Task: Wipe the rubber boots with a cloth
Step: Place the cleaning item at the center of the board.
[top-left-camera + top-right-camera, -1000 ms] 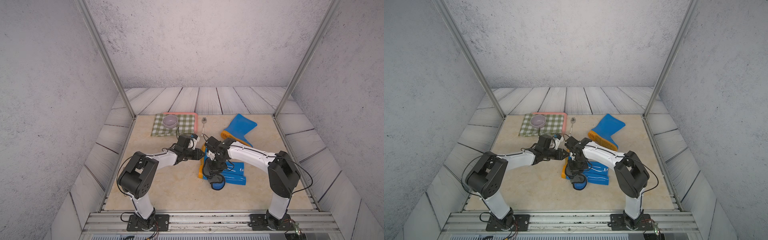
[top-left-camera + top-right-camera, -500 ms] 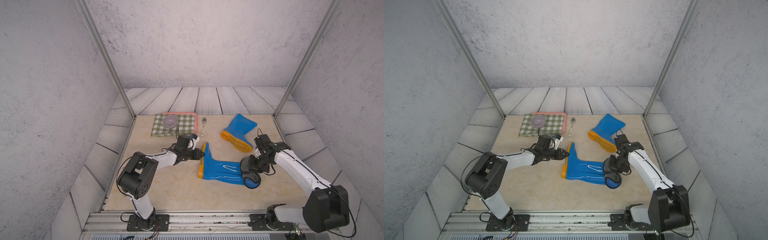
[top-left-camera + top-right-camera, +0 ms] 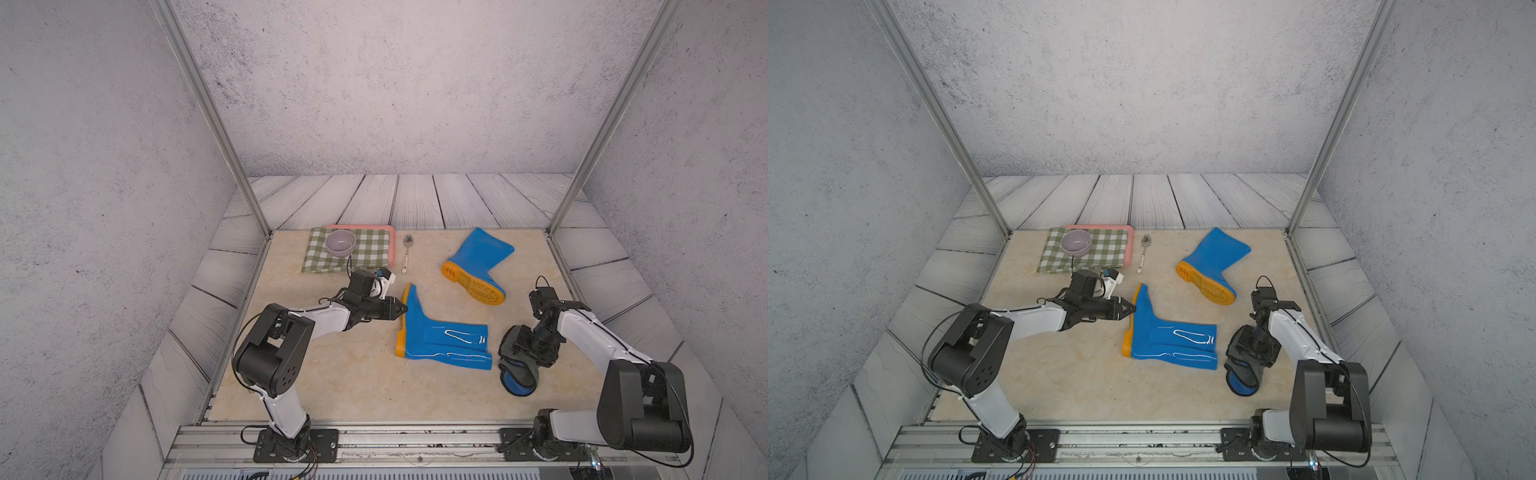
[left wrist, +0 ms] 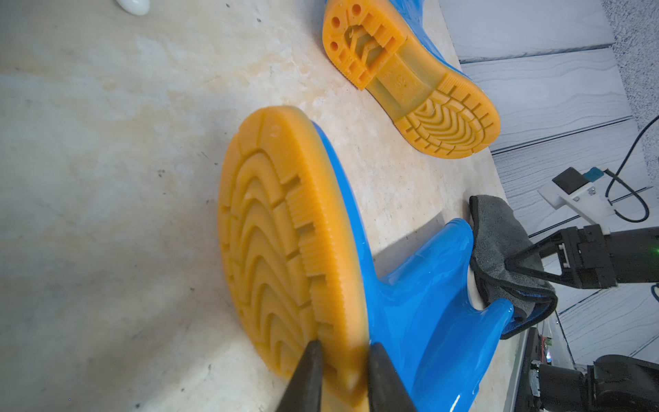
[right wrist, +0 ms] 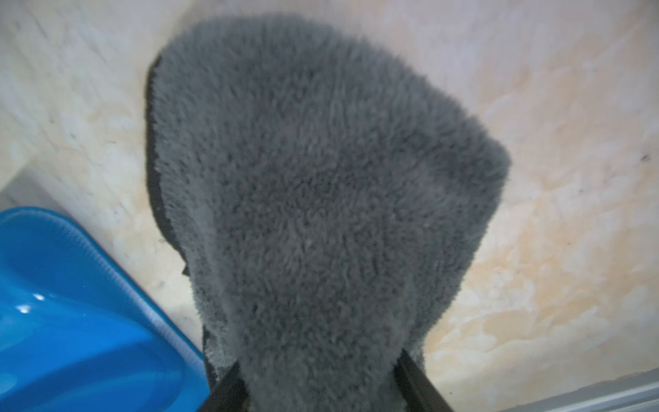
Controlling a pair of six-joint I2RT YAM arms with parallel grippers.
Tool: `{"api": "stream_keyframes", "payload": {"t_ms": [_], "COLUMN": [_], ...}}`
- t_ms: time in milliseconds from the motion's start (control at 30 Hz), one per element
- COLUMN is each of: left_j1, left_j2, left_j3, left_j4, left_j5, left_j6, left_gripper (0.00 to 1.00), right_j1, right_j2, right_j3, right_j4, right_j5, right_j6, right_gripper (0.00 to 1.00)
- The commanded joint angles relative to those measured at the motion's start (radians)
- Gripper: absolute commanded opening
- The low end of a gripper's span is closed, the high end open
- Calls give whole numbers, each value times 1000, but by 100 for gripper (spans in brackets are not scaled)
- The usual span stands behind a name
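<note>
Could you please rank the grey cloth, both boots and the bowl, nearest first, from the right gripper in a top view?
1. grey cloth, at the right gripper itself.
2. front boot, just beside the cloth.
3. back boot, farther behind.
4. bowl, far across, back left.

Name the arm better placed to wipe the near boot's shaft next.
Right. The grey cloth sits between the right end effector's fingers, beside the near boot's shaft opening. The left end effector is pinching that boot's sole, likely steadying it.
</note>
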Motion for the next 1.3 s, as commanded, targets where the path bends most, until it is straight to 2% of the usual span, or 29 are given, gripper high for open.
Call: {"api": "stream_keyframes", "payload": {"t_ms": [0,33,100,333,400,533,633,767,833,1033,1167,1267], "left_j1": [30,31,32,32,32,30,29,26,21,12,10,10], "left_j2": [90,89,89,86,81,59,50,39,33,33,31,37], "left_j3": [-62,-61,-61,-70,-74,-86,-93,-97,-98,-89,-88,-81], "left_j4": [-210,-209,-210,-210,-210,-213,-218,-224,-226,-236,-241,-246], "left_j5": [-163,-164,-163,-171,-174,-190,-199,-208,-216,-227,-230,-229], "left_j6": [11,11,11,0,-5,-12,-17,-20,-20,-23,-21,-20], "left_gripper": [24,24,23,24,24,24,24,24,24,24,24,24], "right_j1": [9,23,45,75,82,93,93,93,93,93,93,95], "right_j2": [-133,-204,-311,-554,-587,-715,-773,-785,-767,-597,-470,-458], "right_j3": [25,27,27,6,2,47,95,170,224,391,503,424], "right_j4": [41,46,41,-133,-228,-386,-434,-462,-448,-332,-314,-272], "right_j5": [112,119,77,-189,-169,2,83,205,255,275,135,-56], "right_j6": [3,1,4,54,44,69,101,115,108,31,14,72], "right_gripper": [63,72,78,82,83,90,91,91,95,96,95,93]}}
